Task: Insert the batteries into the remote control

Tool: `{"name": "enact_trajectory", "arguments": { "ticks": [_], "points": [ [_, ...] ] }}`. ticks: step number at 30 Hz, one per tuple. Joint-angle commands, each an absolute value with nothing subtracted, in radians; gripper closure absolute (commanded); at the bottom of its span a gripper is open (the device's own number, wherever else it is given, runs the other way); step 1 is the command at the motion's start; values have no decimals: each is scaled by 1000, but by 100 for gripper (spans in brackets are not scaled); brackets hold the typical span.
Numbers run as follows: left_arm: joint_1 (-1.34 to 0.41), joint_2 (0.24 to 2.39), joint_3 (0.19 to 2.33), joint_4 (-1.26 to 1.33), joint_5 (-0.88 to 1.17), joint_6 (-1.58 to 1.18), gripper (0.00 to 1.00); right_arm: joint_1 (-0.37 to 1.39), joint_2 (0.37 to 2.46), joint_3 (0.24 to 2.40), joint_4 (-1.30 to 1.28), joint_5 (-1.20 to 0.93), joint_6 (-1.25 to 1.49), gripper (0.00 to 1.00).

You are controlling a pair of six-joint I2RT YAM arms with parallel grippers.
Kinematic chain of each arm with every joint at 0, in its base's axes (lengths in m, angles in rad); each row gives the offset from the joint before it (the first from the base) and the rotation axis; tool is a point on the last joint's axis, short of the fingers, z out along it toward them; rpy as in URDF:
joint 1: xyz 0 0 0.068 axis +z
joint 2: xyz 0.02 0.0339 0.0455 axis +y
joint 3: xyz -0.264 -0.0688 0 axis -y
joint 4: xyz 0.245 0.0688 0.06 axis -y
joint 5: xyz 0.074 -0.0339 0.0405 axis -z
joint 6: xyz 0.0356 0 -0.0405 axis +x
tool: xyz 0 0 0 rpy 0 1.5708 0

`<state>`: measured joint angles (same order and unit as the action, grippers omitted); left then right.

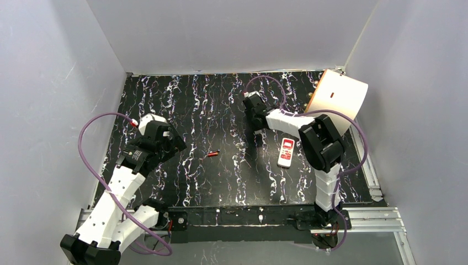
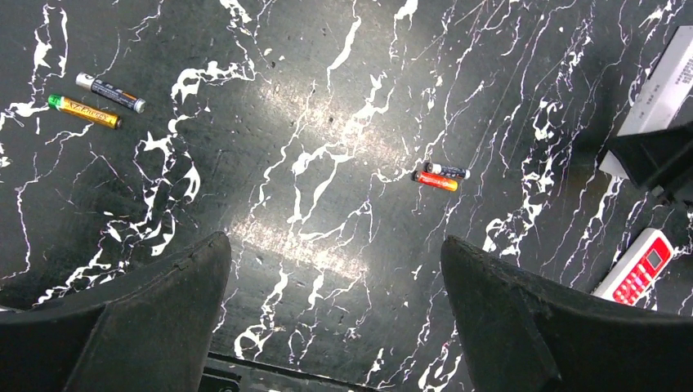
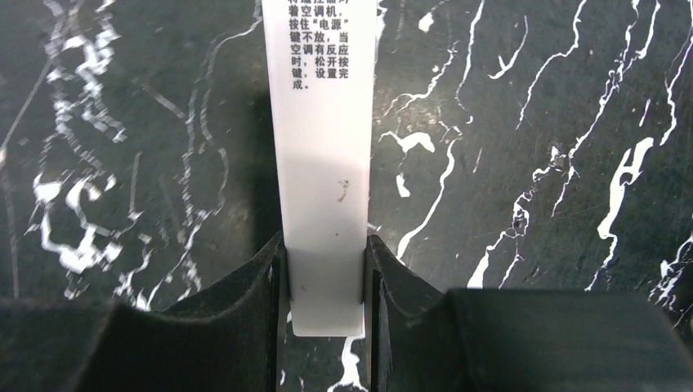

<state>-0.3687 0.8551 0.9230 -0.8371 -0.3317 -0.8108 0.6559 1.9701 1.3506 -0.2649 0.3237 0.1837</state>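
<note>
Left wrist view: the left gripper (image 2: 335, 245) hangs wide open and empty over the marbled table (image 2: 327, 122). Two batteries (image 2: 440, 175) lie side by side at its one o'clock, and a second pair (image 2: 98, 100) at ten o'clock. Farther off, the right gripper (image 3: 325, 245) is clamped on the white remote (image 3: 325, 147), which points to twelve o'clock, with a red-buttoned remote (image 1: 286, 152) at its four o'clock.

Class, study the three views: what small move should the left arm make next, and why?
Probably lower the open left gripper onto the red-and-black battery pair lying loose on the table. The right gripper is shut on the white remote, so fetching a battery seems next.
</note>
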Motion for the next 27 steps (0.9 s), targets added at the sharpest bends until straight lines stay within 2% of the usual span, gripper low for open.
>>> {"name": "enact_trajectory", "arguments": {
  "ticks": [1,13,18,23,27],
  "points": [
    [-363,850,952,-856,-309,-803,1,636,2016,1450,-341,427,324,99],
    [-363,863,971,-876,-267,-788,1,600,2134,1583,-516,374,390,82],
    [-364,879,1002,-879,-262,-743,2,599,2120,1581,-528,367,380,56],
    [-363,880,1012,-877,-261,-712,2,599,2062,1588,-536,339,387,45],
    [-363,869,1003,-867,-249,-701,2,599,1915,1506,-527,387,394,36]
  ]
}}
